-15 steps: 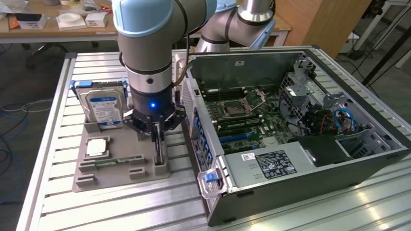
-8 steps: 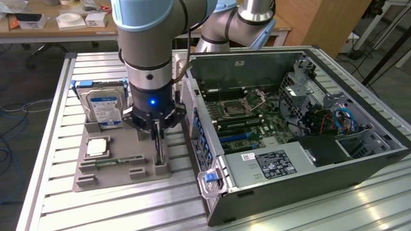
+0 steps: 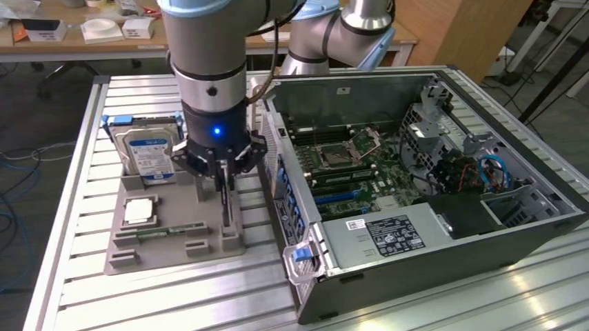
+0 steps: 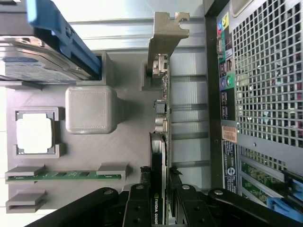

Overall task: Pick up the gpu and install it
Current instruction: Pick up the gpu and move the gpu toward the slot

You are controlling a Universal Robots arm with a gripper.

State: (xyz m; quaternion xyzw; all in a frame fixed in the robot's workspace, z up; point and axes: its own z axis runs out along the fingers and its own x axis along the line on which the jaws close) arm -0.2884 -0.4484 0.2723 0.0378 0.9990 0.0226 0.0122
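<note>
Slatted aluminium surface [image 3: 74, 276]: thin black-and-green rectangular gpu [image 4: 160, 151] is held edgewise in the closed claw [image 4: 160, 198].

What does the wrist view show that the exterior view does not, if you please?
Wrist view: the silver bracket end-on and the coloured rear ports. Exterior view: the motherboard inside the computer case and the power supply label. Shared: the gripper closed on the gpu just above the gray holder, hard drive, memory stick.
</note>
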